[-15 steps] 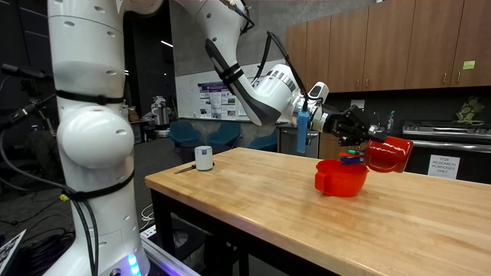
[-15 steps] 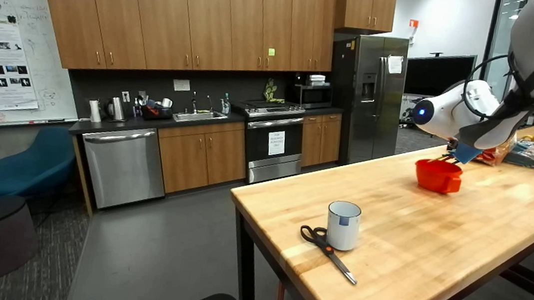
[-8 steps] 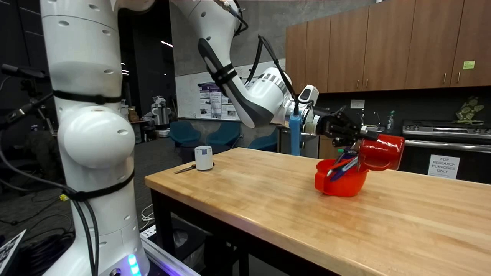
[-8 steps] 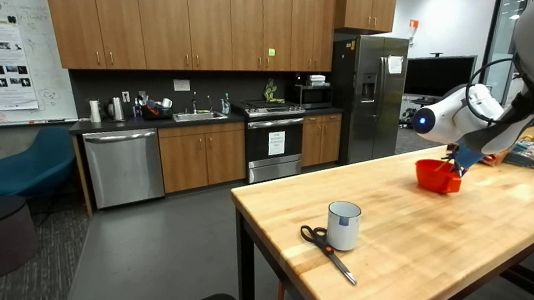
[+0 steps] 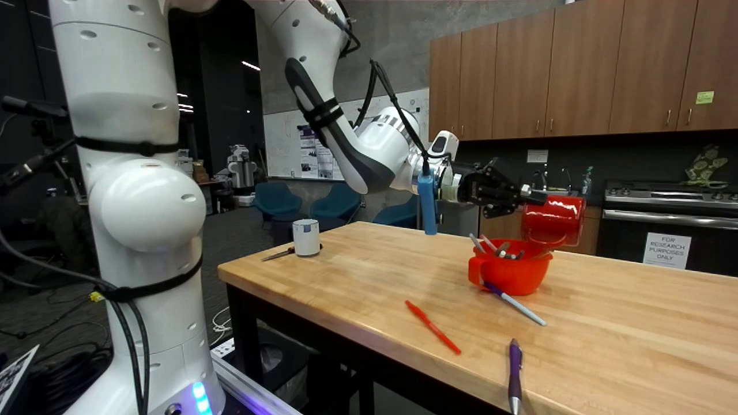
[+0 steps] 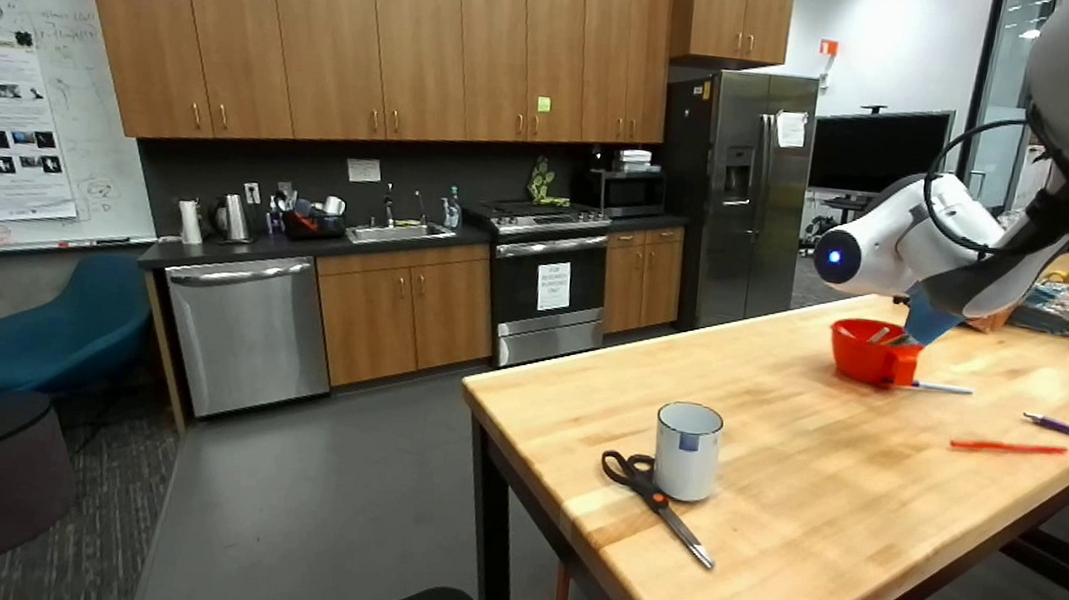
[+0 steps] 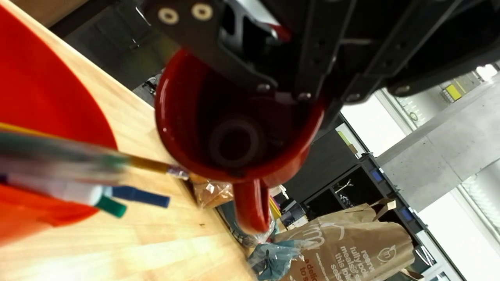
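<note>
Wrist view: my claw point(image 7: 316, 103) is clamped on a tipped red mug point(image 7: 175, 132), near blurred pens point(image 7: 84, 192) and a red bowl point(image 7: 47, 86).

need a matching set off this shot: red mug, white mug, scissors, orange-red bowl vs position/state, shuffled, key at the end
Things
1. red mug
2. white mug
3. scissors
4. orange-red bowl

Position or state
A. lying flat on the table
B. pens poking up above its rim
C. tipped sideways, held by the gripper
D. standing upright, blue patch on its side

Pairs: 1-C, 2-D, 3-A, 4-B
</note>
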You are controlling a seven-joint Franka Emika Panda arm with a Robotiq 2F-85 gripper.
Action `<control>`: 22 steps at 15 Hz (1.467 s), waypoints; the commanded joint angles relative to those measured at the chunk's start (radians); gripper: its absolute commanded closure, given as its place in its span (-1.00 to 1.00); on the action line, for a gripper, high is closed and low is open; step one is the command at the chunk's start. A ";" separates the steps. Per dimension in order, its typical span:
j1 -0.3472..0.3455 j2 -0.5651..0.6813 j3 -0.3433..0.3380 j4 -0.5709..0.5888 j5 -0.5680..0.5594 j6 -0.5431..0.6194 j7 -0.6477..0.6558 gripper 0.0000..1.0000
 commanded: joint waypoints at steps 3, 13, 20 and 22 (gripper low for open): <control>0.052 -0.077 0.046 -0.084 -0.027 -0.073 0.085 0.96; 0.086 -0.192 0.056 -0.154 0.036 0.010 0.072 0.96; 0.096 -0.392 0.031 -0.339 0.116 0.249 -0.141 0.96; 0.099 -0.456 0.022 -0.381 0.138 0.307 -0.191 0.96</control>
